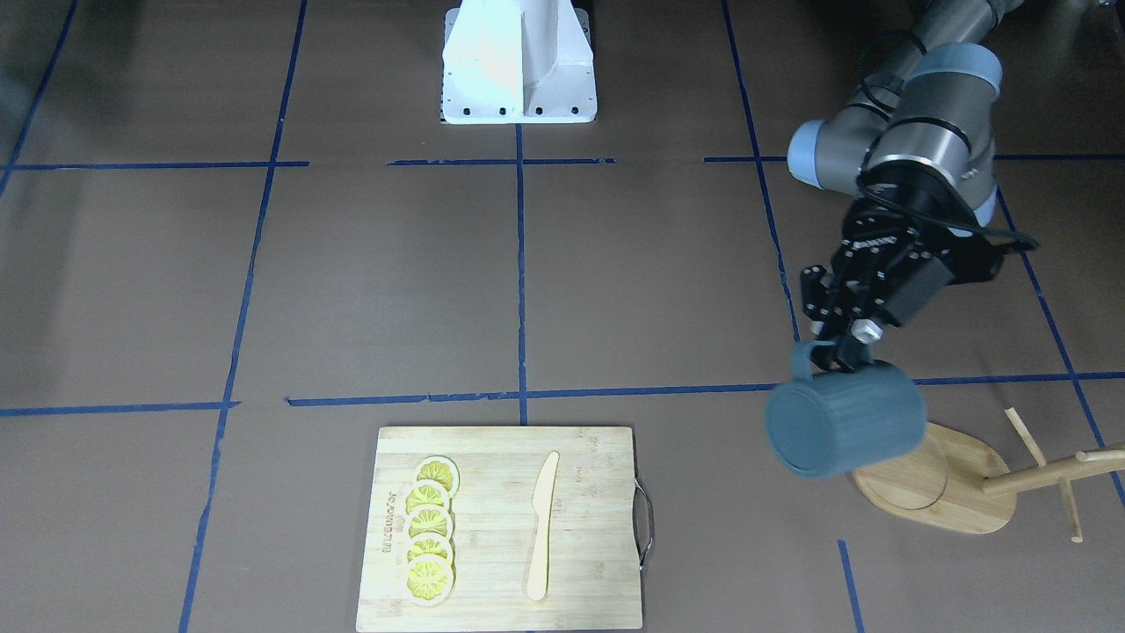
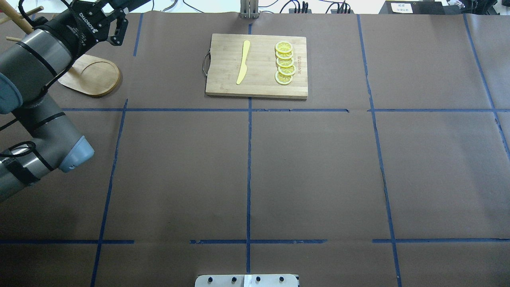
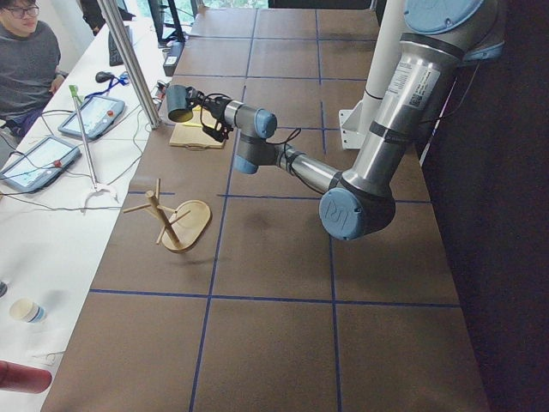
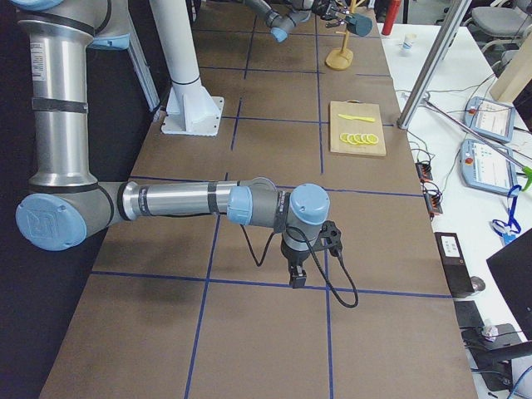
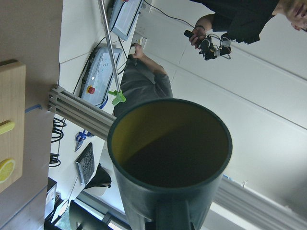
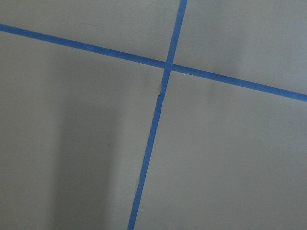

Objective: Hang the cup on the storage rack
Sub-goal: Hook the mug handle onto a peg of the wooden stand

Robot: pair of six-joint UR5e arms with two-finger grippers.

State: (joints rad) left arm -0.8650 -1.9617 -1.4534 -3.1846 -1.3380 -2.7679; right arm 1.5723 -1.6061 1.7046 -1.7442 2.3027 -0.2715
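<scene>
My left gripper [image 1: 833, 345] is shut on the angular handle of the dark teal-grey ribbed cup [image 1: 844, 420]. It holds the cup on its side in the air, high over the table between the rack and the cutting board. The left wrist view looks into the cup's yellow inside [image 5: 168, 143]. The bamboo storage rack stands with its post [image 1: 1050, 470] and thin cross pegs free. In the overhead view the cup is out of frame and only the rack's base [image 2: 93, 75] shows well. My right gripper [image 4: 298, 281] hangs low over the table, far from both; I cannot tell its state.
A rectangular cutting board [image 1: 501, 519] with several lemon slices [image 1: 431, 545] and a yellow knife [image 1: 542, 527] lies at the table's far middle edge. The robot's white base [image 1: 518, 61] stands at the opposite side. Operators and tablets are beyond the table edge [image 3: 51, 154].
</scene>
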